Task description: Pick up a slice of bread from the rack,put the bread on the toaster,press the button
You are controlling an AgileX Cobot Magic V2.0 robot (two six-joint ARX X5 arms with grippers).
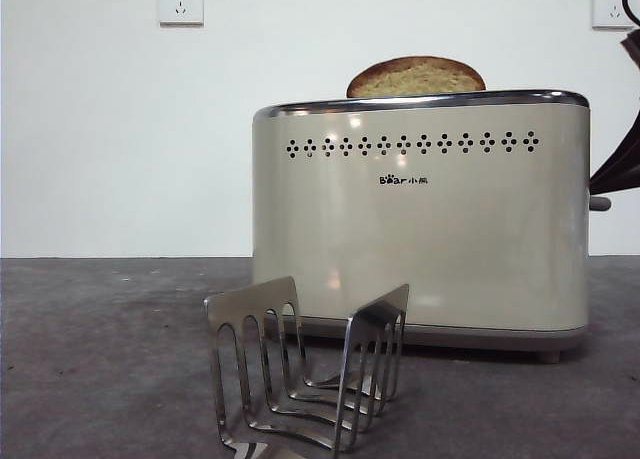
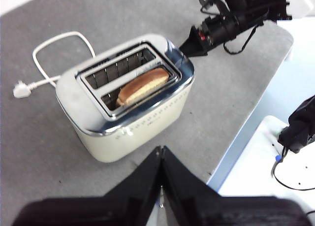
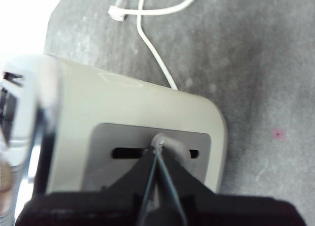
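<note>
In front of the toaster (image 1: 420, 219) stands the empty rack (image 1: 305, 369), the slice of bread (image 1: 416, 77) pokes from the toaster's slot, the left gripper (image 2: 161, 159) hovers above it with jaws together, and the right gripper (image 3: 157, 152), jaws pinched together, touches the button (image 3: 167, 143) at the toaster's right end.

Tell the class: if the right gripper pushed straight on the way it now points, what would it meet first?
The button: the right gripper, jaws shut, has its tips at, probably touching, this grey knob on the toaster end.
</note>
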